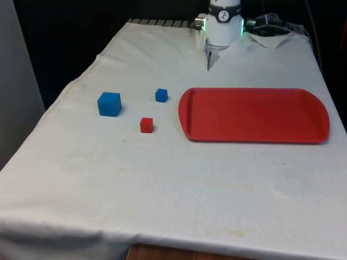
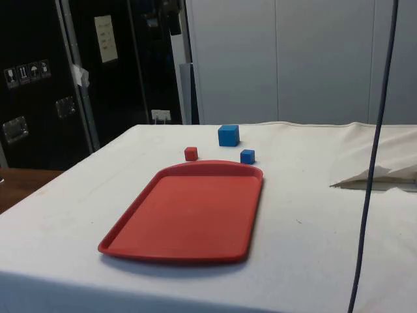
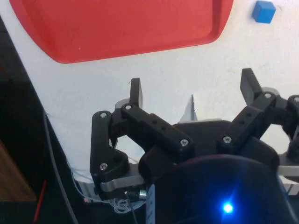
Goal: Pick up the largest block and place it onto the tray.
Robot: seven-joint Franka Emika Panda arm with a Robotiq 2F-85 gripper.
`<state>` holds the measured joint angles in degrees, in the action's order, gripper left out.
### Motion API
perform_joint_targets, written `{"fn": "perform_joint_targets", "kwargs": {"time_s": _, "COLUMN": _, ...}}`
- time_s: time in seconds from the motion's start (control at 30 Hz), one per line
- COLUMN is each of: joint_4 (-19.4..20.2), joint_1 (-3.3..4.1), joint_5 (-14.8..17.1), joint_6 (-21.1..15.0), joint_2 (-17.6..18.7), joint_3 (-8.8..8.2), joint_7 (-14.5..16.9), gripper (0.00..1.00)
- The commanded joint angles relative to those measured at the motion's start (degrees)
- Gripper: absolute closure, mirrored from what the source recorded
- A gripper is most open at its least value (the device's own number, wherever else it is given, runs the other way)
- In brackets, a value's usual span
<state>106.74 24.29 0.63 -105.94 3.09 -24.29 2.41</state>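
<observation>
The largest block, a blue cube (image 1: 109, 104) (image 2: 229, 135), rests on the white cloth towards the front view's left. A small blue block (image 1: 161, 95) (image 2: 247, 156) (image 3: 264, 11) and a small red block (image 1: 146, 125) (image 2: 191, 154) lie between it and the red tray (image 1: 254, 115) (image 2: 189, 212) (image 3: 126, 23). The tray has nothing on it. My gripper (image 3: 192, 88) hangs open high above the red tray, with nothing between its black fingers (image 3: 135, 93). It is well away from the large blue cube.
The robot's base (image 1: 224, 21) stands at the far end, with rumpled cloth (image 1: 271, 39) (image 2: 374, 177) beside it. A dark cable (image 2: 373, 163) hangs down in the side view. The cloth drops off at the table's near edge (image 1: 162, 246).
</observation>
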Motion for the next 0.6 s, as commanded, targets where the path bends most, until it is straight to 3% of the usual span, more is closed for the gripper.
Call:
{"fn": "perform_joint_targets", "kwargs": {"time_s": 0.0, "joint_4": 0.29, "joint_1": -0.11, "joint_5": -0.46, "joint_6": -0.74, "joint_2": -0.23, "joint_3": -0.11, "joint_7": -0.06, "gripper": 0.0}}
{"fn": "perform_joint_targets", "kwargs": {"time_s": 0.13, "joint_4": 1.26, "joint_1": -0.17, "joint_5": -1.03, "joint_6": -1.89, "joint_2": -0.74, "joint_3": -0.52, "joint_7": 0.17, "gripper": 0.0}}
{"fn": "perform_joint_targets", "kwargs": {"time_s": 0.17, "joint_4": 0.34, "joint_1": -0.17, "joint_5": -0.4, "joint_6": -0.63, "joint_2": -0.11, "joint_3": -0.46, "joint_7": 0.23, "gripper": 0.0}}
{"fn": "perform_joint_targets", "kwargs": {"time_s": 0.33, "joint_4": 3.67, "joint_1": -0.4, "joint_5": -2.52, "joint_6": -4.13, "joint_2": -1.66, "joint_3": -1.55, "joint_7": 0.74, "gripper": 0.0}}
{"fn": "perform_joint_targets", "kwargs": {"time_s": 0.57, "joint_4": 5.5, "joint_1": -0.57, "joint_5": -3.67, "joint_6": -6.13, "joint_2": -2.06, "joint_3": -3.09, "joint_7": 1.83, "gripper": 0.0}}
